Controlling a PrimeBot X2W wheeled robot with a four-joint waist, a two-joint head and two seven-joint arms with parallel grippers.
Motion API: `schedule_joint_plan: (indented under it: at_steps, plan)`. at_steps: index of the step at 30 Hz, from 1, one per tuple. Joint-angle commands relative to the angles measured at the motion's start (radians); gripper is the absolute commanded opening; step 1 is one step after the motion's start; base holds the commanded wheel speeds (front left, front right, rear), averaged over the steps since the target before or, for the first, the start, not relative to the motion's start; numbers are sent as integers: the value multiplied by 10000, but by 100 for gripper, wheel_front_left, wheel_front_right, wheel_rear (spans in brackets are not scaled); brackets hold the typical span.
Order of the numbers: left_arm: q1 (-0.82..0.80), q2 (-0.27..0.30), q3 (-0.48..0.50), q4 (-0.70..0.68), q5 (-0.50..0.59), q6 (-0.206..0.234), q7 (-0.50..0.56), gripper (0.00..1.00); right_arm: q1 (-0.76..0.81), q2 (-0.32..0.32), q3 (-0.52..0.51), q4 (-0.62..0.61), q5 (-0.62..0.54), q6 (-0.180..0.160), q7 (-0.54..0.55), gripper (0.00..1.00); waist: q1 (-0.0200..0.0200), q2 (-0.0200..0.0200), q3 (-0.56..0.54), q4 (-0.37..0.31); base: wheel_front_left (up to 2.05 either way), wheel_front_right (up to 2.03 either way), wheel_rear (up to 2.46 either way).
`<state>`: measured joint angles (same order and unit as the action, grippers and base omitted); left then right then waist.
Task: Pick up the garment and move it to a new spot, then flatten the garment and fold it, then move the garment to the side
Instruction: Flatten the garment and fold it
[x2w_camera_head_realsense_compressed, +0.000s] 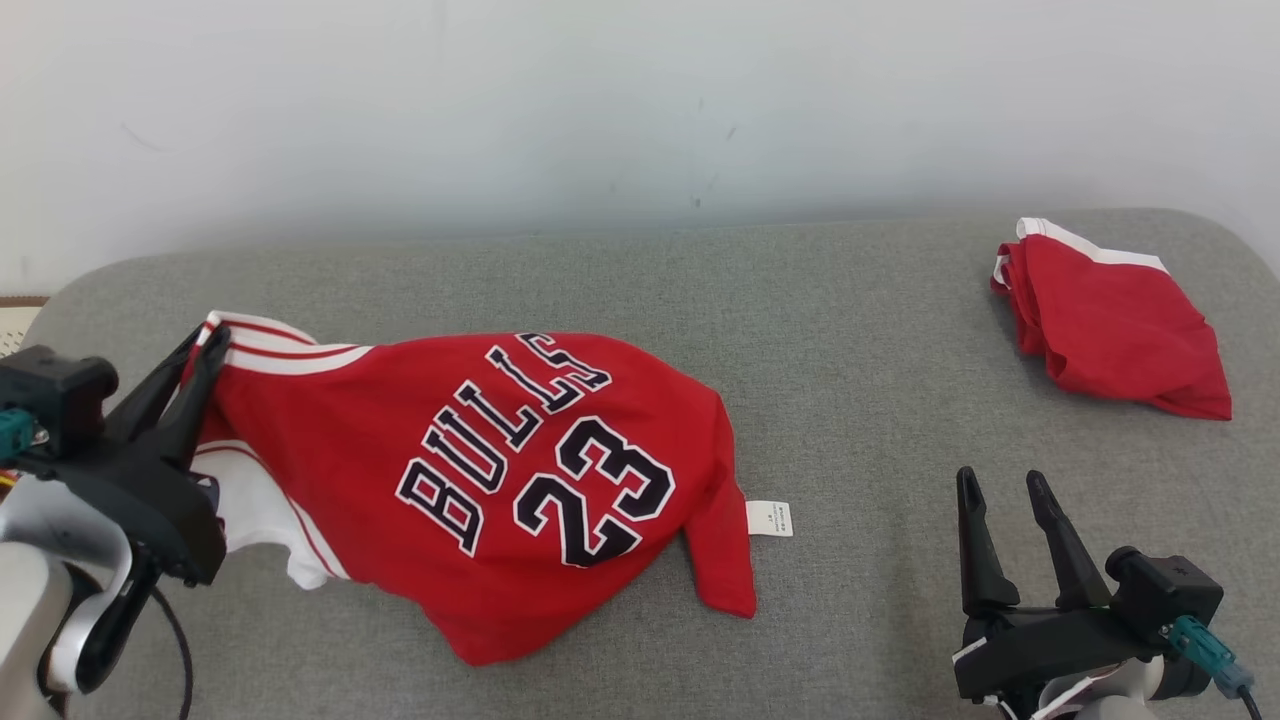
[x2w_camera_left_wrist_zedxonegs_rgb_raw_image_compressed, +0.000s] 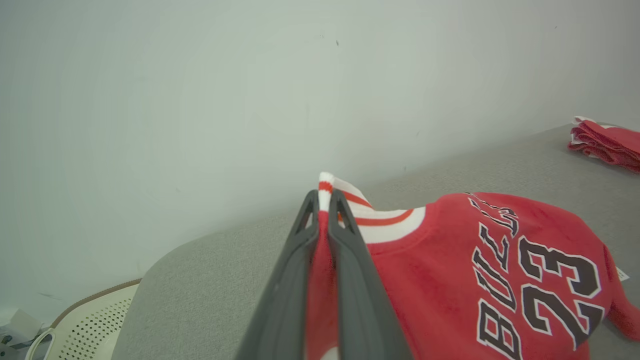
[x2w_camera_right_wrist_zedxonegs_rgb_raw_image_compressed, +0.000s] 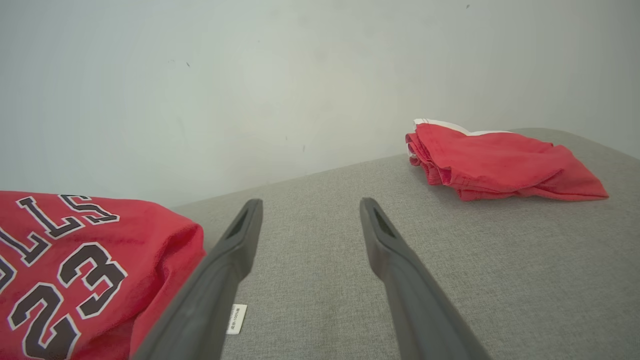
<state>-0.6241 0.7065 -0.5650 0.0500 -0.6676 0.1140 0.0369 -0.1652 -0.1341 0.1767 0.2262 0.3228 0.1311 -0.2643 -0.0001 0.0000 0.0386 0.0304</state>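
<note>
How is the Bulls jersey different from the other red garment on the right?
The Bulls jersey lies spread out, rumpled; the other red garment is a compact folded bundle. The jersey bears black lettering; the other garment is plain with white trim. The left tool grips the jersey's striped edge; the other garment lies untouched. Both are red.

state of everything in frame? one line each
jersey: rumpled, unfolded, number side up, striped edge pinched.
left gripper: shut on the jersey's striped edge.
right gripper: open, empty, apart from the jersey.
second red garment: folded, at the far right, apart from both grippers.
label: sticking out past the jersey's edge, lying flat.
</note>
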Motion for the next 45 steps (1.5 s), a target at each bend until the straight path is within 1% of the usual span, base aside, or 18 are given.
schedule_joint_plan:
  at_steps: [1,4,8,10,12,15,17,18,19,20,21,22,27,32,35,38,44,45]
  plan:
    - [242,115,64,-22,57,104,-64,0,103,-8,-19,20,-96,-7,-18,100,1,0,7,0,0,0,0]
    - [517,184,48,101,23,197,-147,0,89,-41,-32,52,-105,-7,-18,100,1,0,24,13,0,0,0]
    - [836,-35,74,431,-217,257,-378,0,18,-92,10,98,-78,-7,-18,100,1,0,58,34,0,0,0]
    - [974,-42,67,760,-223,225,-533,0,-27,-119,39,112,-54,-7,-18,100,1,0,78,29,0,0,0]
    - [1073,-205,116,1074,-390,158,-784,0,-44,-146,44,122,-40,-7,-18,100,1,0,100,30,0,0,0]
    - [1164,-149,82,1561,-244,134,-1012,0,-67,-173,52,169,-53,-7,-18,100,1,0,143,28,0,0,0]
    - [1172,-329,129,1986,-339,61,-1337,0,-118,-184,70,177,-42,-7,-18,100,1,0,186,28,0,0,0]
    - [1204,-338,98,2227,-278,33,-1422,2,-137,-196,86,188,-29,-7,-18,100,1,0,204,19,0,0,0]
    - [1205,-368,79,2442,-228,27,-1568,10,-148,-215,95,208,-14,-7,-18,100,1,0,219,12,0,0,0]
    - [1204,-462,86,2615,-278,-5,-1691,23,-164,-234,102,215,1,-7,-18,100,1,0,237,10,0,0,0]
    - [1228,-528,68,2795,-291,-37,-1783,41,-181,-251,107,216,11,-7,-18,100,1,0,258,9,0,0,0]
    - [1211,-564,60,2967,-253,-48,-1914,100,-196,-263,106,220,21,-7,-18,100,1,0,280,10,0,0,0]
    - [942,-801,104,3465,16,101,-2494,100,-200,-312,84,217,-18,-7,-18,100,1,0,368,81,0,0,0]
    - [811,-990,397,3287,229,304,-2893,100,-238,-377,91,252,32,-7,-18,100,1,0,400,219,0,0,0]
    - [1043,-1176,728,2852,369,497,-2981,100,-183,-369,132,283,30,-7,-18,100,1,0,385,310,0,0,0]
    - [1355,-1444,1219,2065,678,733,-3014,100,-132,-383,190,317,39,-7,-8,100,1,0,388,404,0,0,0]
    - [2501,-2171,2364,495,1509,1122,-3001,100,-146,-476,280,366,119,-7,80,100,1,0,450,526,0,0,0]
    - [2876,-2401,2645,154,1780,1189,-3001,100,-139,-477,320,364,148,-7,157,100,1,0,485,554,0,0,0]
